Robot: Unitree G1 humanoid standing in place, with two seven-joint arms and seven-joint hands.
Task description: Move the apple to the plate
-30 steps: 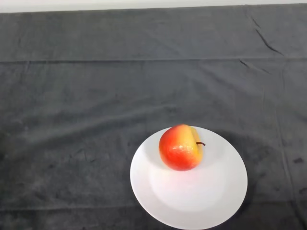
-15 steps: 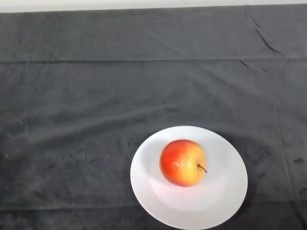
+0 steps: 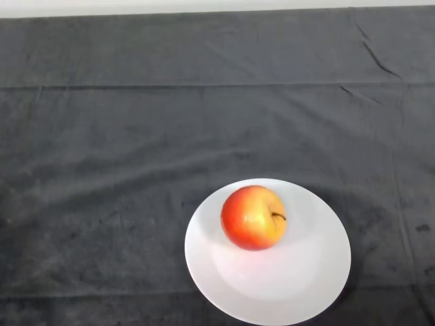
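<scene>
A red and yellow apple (image 3: 253,217) rests on a white round plate (image 3: 312,272) near the front edge of the table, right of centre. The apple lies in the plate's upper left part, with its dark stem pointing to the right.
A dark grey cloth (image 3: 136,136) with folds and creases covers the whole table. A pale strip of wall or floor (image 3: 204,5) runs along the far edge at the top.
The apple has rolled on the plate: first toward me and the plate's middle, then back up and slightly left. Its stem has turned. The plate has stayed put.
</scene>
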